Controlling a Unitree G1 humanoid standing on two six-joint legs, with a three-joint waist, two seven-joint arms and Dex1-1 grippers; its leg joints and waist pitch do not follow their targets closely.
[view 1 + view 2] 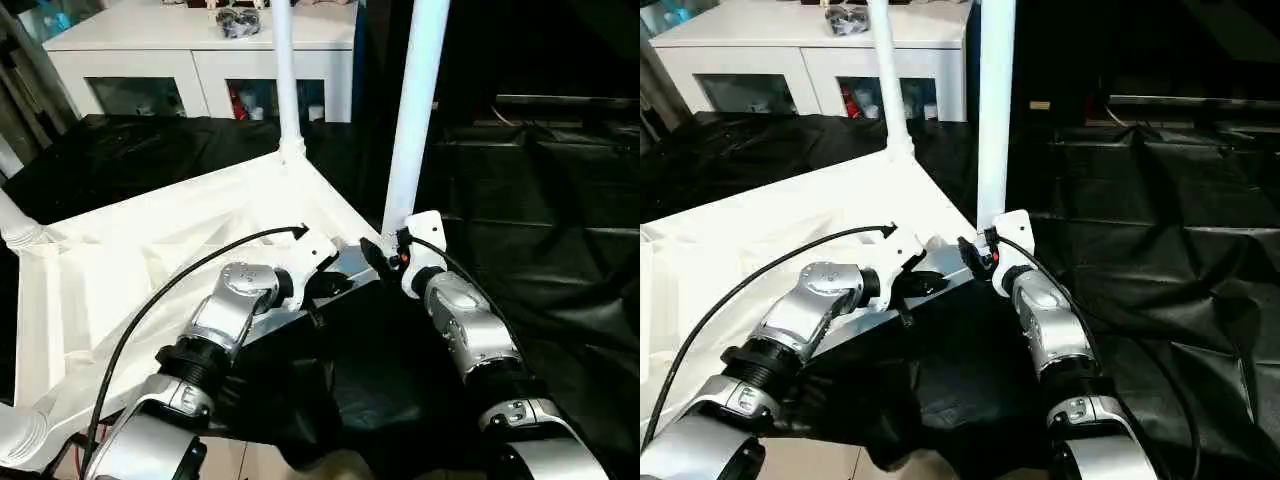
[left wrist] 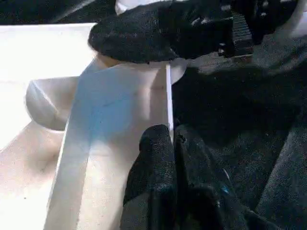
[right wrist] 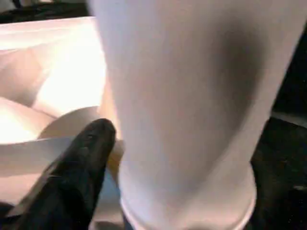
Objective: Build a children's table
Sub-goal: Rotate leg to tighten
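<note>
Near leg (image 1: 415,110) and far leg (image 1: 285,75) stand upright mid-frame, open gap between them. Tabletop (image 1: 120,270) fills left; black cloth (image 1: 540,200) right lies open. Cabinet (image 1: 200,60) blocks upper left.

A white cabinet (image 1: 200,55) with glass doors stands behind black sheeting (image 1: 540,210) covering the floor

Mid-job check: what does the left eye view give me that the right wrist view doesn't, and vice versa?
Left eye view adds: the far leg upright in its corner socket, the white cabinet behind, the left gripper at the tabletop edge, and the right gripper at the foot of the near leg. Right wrist view adds: a close look at the flared collar at that leg's lower end. Both share the near leg and the tabletop.
</note>
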